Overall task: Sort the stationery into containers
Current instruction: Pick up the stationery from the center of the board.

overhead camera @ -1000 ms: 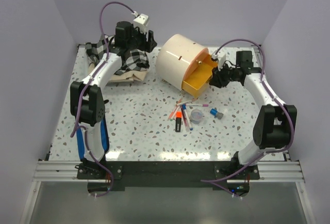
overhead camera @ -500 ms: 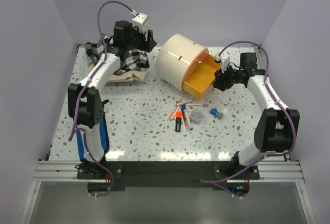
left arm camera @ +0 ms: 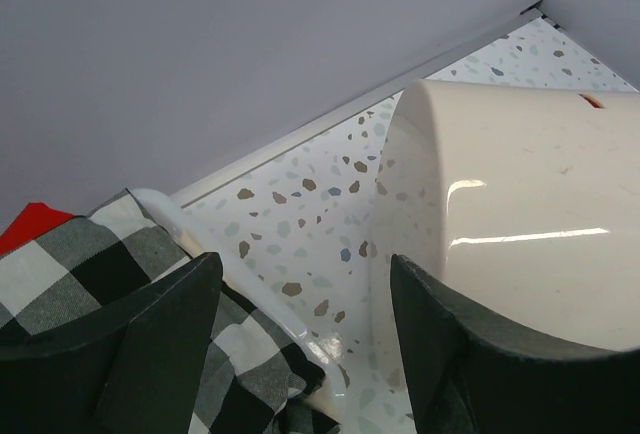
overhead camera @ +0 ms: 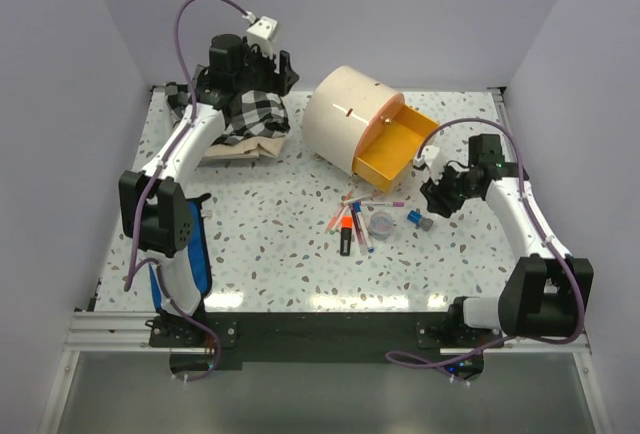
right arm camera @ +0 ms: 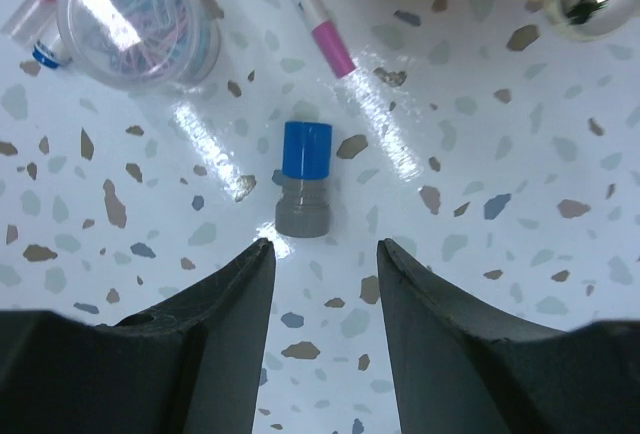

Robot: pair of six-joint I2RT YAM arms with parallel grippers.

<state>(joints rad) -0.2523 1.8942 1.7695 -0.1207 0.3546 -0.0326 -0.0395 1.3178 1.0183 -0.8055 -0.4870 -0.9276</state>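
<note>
Drum: the large cream drum-shaped cabinet lies on its side at 12 o'clock on the speckled terrazzo table. In the left wrist view its smooth curved wall fills the 3 o'clock side.

Drawer: one orange drawer is pulled out toward 4 o'clock. Looking straight down, only its orange floor and walls show.

Knob: a shiny round knob sits at 1 o'clock in the right wrist view, under the drawer's edge.

Stationery: all of it lies on the table in a loose cluster at 6 o'clock from the drawer, not in it. The orange highlighter lies among fanned thin pens.

Pot: the small clear round pot stands at the cluster's 3 o'clock edge. Close up, it holds pastel paper clips.

Cap: a stubby blue-and-grey cap-like piece lies at 3 o'clock from the pot, apart from it.

Pen: a white pen with a pink end lies between pot and knob.

Right gripper: right gripper hangs low at 3 o'clock of the cluster. Its jaws are parted and hold nothing, and the cap lies at 12 o'clock just beyond the gap.

Left gripper: left gripper is up at 11 o'clock above the black-and-white checked cloth. Its jaws are spread wide and hold nothing.

Cloth: the cloth is bunched at 9 o'clock from the drum.
</note>
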